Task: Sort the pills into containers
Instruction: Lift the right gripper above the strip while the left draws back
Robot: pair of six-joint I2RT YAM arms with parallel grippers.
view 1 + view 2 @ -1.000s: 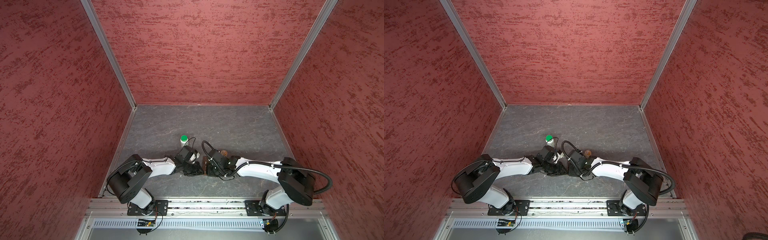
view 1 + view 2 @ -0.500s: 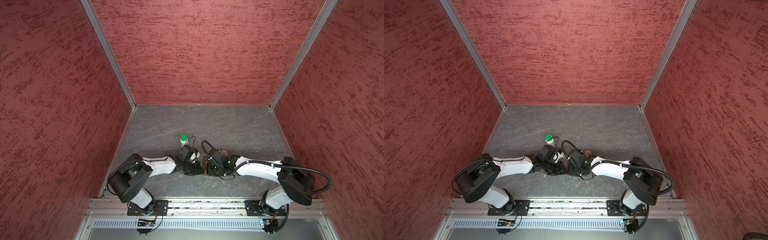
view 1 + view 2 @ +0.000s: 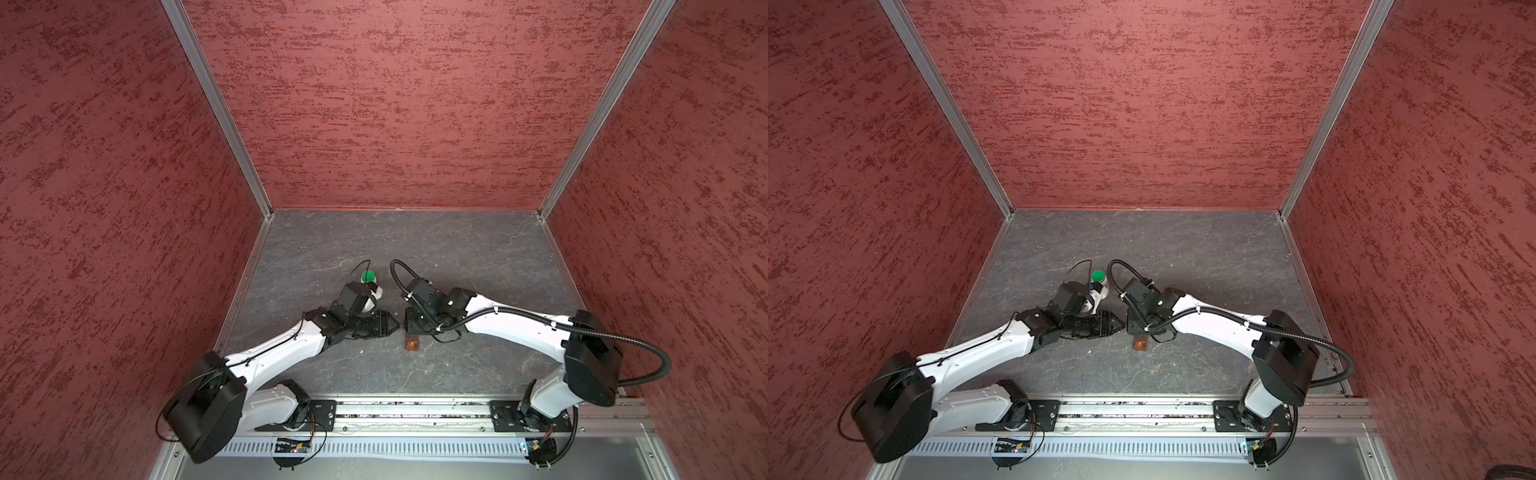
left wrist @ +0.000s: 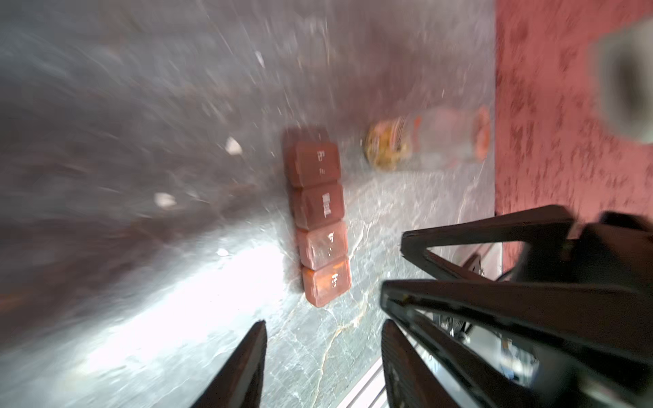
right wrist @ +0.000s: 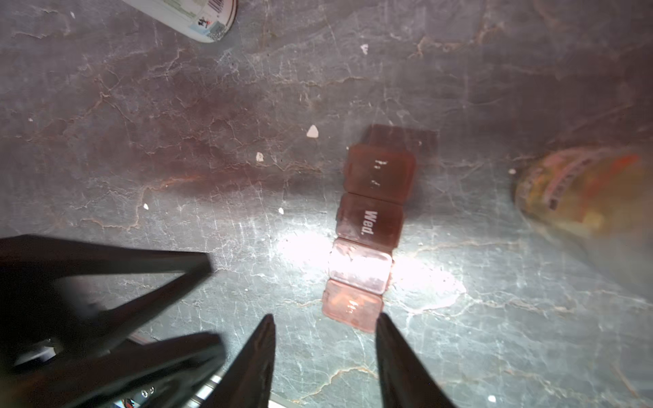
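Both pairs opened since earlier frame: left fingers (image 4: 247,367), right fingers (image 5: 256,364) parted, empty; containers (image 5: 369,220) lie ungripped.

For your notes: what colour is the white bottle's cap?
Green cap; best in a top view.

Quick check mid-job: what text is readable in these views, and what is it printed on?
"Wed." on one lid of the translucent brown plastic strip of square cells, right wrist view.
Its other three lids in view: white marks, too faint or glared to read.
Label of the white bottle: barcode and small print, too small to read.
Label of the clear amber bottle: blurred, unreadable.
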